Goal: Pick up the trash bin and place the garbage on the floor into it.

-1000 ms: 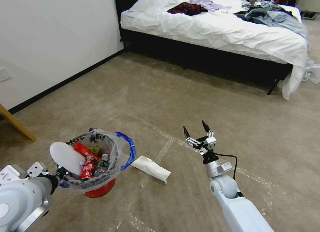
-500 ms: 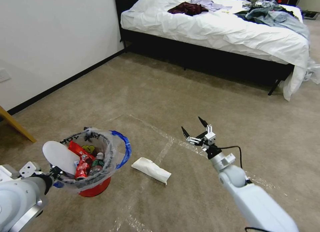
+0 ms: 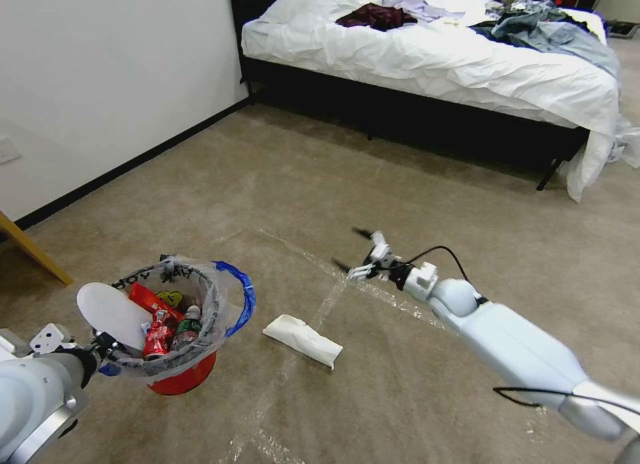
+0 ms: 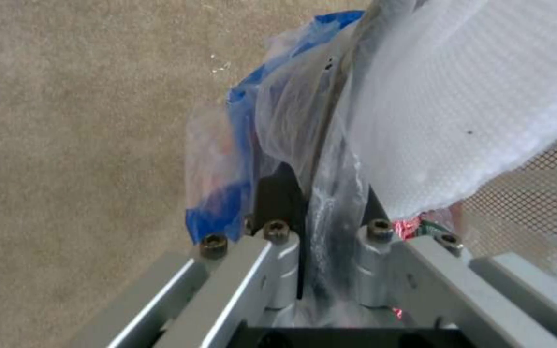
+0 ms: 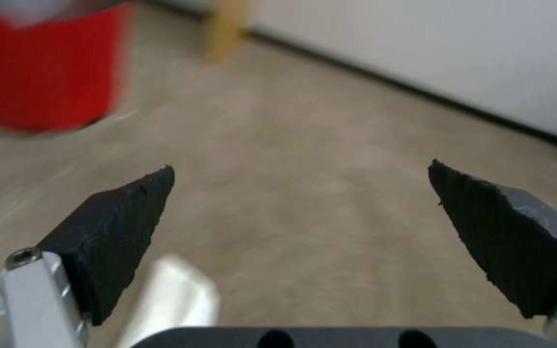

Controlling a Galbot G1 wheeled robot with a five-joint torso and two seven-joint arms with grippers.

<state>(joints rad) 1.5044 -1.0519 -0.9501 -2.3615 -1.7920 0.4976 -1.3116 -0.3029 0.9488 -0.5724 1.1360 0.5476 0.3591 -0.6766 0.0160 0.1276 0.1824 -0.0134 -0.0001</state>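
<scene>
Red bin: we hold the trash bin [image 3: 181,377] off the floor [image 3: 280,184] at our left side, clear bag liner draped over its rim.
Left gripper: the left gripper [image 3: 107,347] is clamped on the near rim and the liner; the left wrist view shows both fingers [image 4: 278,193] pinching plastic and rim together.
Bin contents: we see a white slipper [image 3: 110,312] standing over the rim, red wrappers [image 3: 155,304] and a small bottle [image 3: 188,325] inside.
Remaining garbage: one crumpled white paper [image 3: 303,339] lies on the carpet, just right of the bin and nearer us than the right gripper.
Right gripper: the right gripper [image 3: 355,251] is spread wide and empty, hanging above the carpet beyond the paper, apart from it.
Risk, paper: we judge that the flat paper may slide or fold under the fingertips unless the descent is centred on it.
Risk, bin: we judge that the one-sided rim grip may let the bin tilt, and the slipper could tip out.
Risk, liner: slack plastic in the pinch may slip.
Hard to make out: the right fingertips blur in the head view; the bin's far wall and base are hidden, and the paper is cut off in the right wrist view.
</scene>
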